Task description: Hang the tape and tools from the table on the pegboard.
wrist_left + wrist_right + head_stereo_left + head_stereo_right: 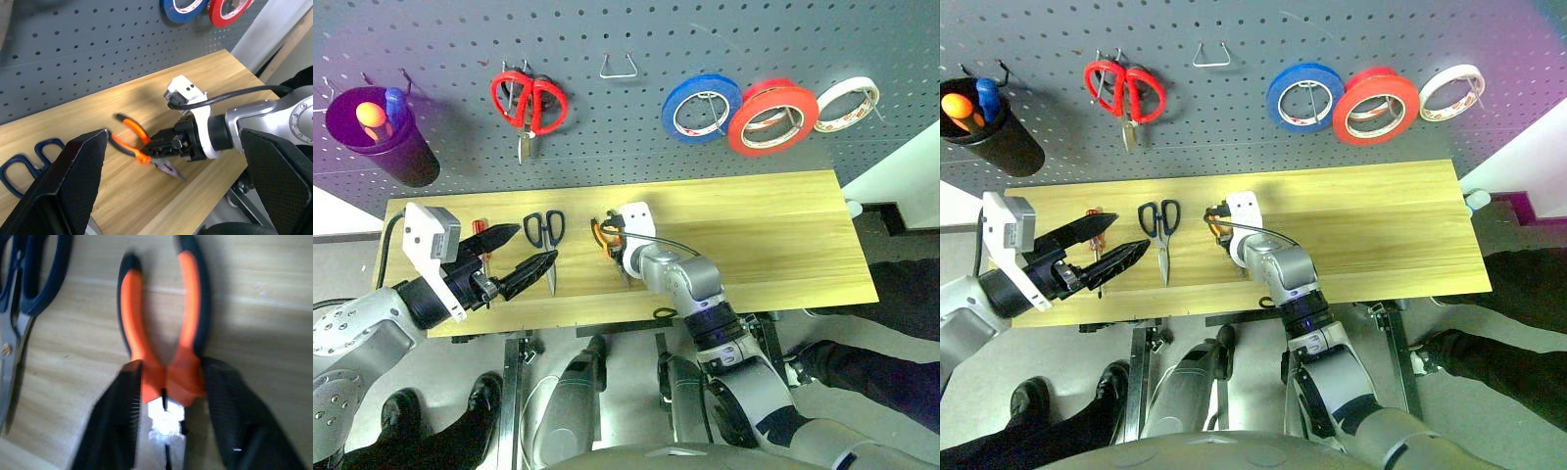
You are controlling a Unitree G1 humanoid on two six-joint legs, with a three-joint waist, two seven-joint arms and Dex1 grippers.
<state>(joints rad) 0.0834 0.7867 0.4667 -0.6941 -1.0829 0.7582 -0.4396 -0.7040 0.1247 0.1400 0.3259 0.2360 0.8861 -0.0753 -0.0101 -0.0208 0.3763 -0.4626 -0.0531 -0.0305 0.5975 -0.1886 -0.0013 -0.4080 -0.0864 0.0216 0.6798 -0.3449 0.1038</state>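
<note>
The needle-nose pliers point(142, 333) lie on the wooden table point(773, 225), orange handles toward the pegboard point(607, 147). My right gripper point(171, 369) is closing on them at the joint, one finger on each side. To the left, my left gripper point(535, 245) hovers open and empty above the table. The dark-handled scissors point(1162, 250) lie flat between the two grippers. The small red-handled screwdriver point(1093, 215) lies at the table's left end, partly hidden behind the left fingers. The orange-red tape point(737, 127) hangs on the pegboard at upper right.
Red-handled scissors point(529, 101) hang on the pegboard at upper left, with an empty wire hook point(618, 67) beside them. A blue roll point(675, 108) and a white roll point(822, 117) flank the red tape. A dark cup point(391, 147) hangs at far left.
</note>
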